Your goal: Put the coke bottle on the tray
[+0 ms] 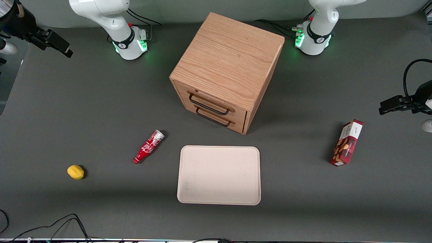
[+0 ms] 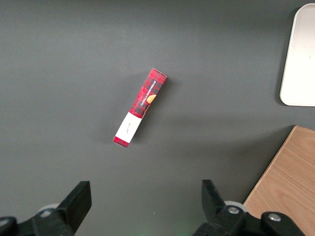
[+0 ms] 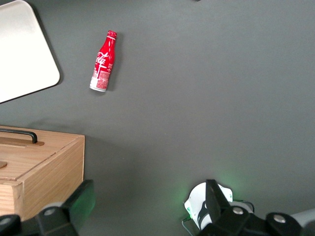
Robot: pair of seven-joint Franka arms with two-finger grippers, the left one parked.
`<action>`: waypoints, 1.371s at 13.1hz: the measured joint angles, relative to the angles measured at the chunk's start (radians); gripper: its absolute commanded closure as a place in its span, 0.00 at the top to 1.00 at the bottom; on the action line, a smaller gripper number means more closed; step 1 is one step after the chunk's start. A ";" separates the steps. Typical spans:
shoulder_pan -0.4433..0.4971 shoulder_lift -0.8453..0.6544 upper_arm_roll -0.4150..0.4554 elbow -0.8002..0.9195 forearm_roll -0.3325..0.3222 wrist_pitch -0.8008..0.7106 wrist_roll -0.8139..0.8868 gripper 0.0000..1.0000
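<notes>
The coke bottle [image 1: 149, 146] lies on its side on the dark table, red with white script, its cap pointing toward the front camera. It rests beside the tray [image 1: 219, 174], a little toward the working arm's end. The tray is beige, flat and bare. In the right wrist view the bottle [image 3: 103, 61] and a corner of the tray [image 3: 19, 54] both show well away from the fingers. My gripper [image 1: 64, 49] hangs high above the working arm's end of the table, farther from the front camera than the bottle. The gripper [image 3: 147, 204] is open, with only bare table between its fingers.
A wooden two-drawer cabinet [image 1: 226, 67] stands just farther from the front camera than the tray. A yellow lemon-like object [image 1: 75, 171] lies toward the working arm's end. A red snack box [image 1: 346, 142] lies toward the parked arm's end. Cables [image 1: 67, 222] trail along the table's near edge.
</notes>
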 measured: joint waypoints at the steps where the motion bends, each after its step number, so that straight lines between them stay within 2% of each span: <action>1: 0.000 0.006 -0.001 0.000 0.000 0.001 0.000 1.00; 11: 0.008 0.028 0.003 0.011 0.005 0.003 -0.011 1.00; 14: 0.010 0.153 0.054 0.113 0.008 0.033 0.042 1.00; 18: 0.012 0.375 0.132 0.160 0.010 0.184 0.323 1.00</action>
